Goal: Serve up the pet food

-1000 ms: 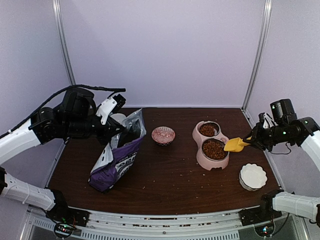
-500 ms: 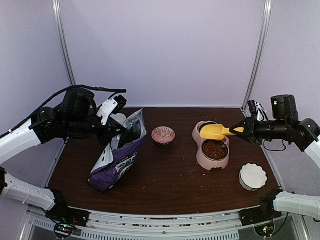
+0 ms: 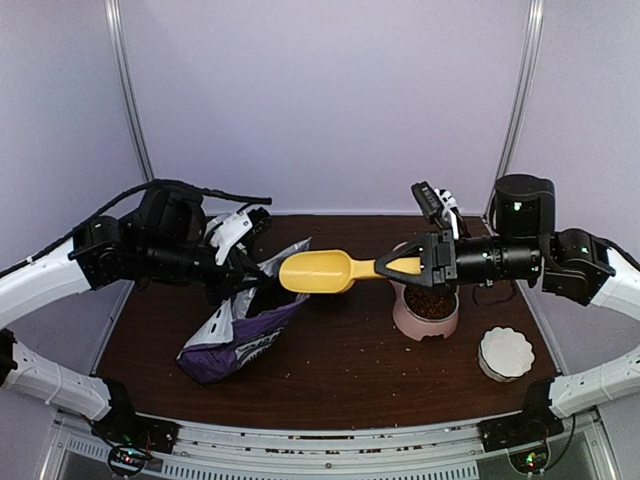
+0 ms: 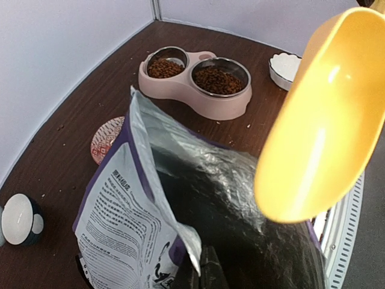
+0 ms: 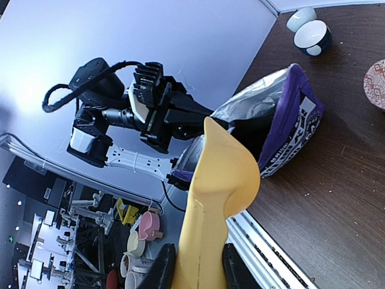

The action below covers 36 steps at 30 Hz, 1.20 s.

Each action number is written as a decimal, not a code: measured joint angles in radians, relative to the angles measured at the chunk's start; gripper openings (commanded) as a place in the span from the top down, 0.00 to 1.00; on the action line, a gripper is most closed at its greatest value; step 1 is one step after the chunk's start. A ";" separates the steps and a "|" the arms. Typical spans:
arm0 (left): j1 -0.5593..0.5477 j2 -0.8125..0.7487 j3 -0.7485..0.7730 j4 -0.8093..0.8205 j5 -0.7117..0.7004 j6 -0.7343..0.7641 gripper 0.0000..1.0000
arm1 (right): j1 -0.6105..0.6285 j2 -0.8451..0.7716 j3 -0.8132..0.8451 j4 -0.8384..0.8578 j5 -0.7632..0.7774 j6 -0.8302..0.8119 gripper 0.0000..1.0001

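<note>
Kibble (image 3: 432,302) in feeder (image 3: 405,318), beside right gripper (image 3: 422,266) with scoop (image 3: 315,272)

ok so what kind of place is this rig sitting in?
Likely a robotics lab test cell, not a home: plain lavender panels on aluminium posts box in the table, and the right wrist view catches cluttered workshop shelving beyond.

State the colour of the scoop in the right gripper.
Plain yellow all over; the scoop shows best in the left wrist view.
</note>
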<state>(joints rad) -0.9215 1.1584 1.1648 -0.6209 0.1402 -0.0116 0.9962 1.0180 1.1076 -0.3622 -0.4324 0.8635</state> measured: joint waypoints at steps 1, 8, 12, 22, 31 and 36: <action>-0.008 0.004 0.000 0.000 0.004 0.003 1.00 | 0.015 0.011 0.012 0.002 0.007 -0.003 0.87; -0.018 0.008 0.000 0.000 0.011 0.012 1.00 | 0.048 0.062 0.022 -0.013 0.052 -0.031 0.87; -0.018 0.008 0.000 0.000 0.014 0.016 1.00 | 0.056 0.109 0.041 -0.062 0.095 -0.055 0.87; -0.032 0.008 -0.018 0.019 0.040 -0.003 1.00 | 0.126 0.403 0.218 -0.166 0.224 -0.102 0.89; -0.091 0.098 -0.020 0.063 0.084 -0.078 1.00 | 0.138 0.777 0.321 -0.077 0.297 -0.109 0.90; -0.066 0.132 -0.020 0.056 0.065 -0.126 1.00 | 0.115 0.842 0.331 0.018 0.216 -0.092 0.90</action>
<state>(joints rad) -0.9871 1.2900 1.1446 -0.5652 0.2054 -0.1375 1.1114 1.8603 1.4387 -0.3443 -0.2169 0.7712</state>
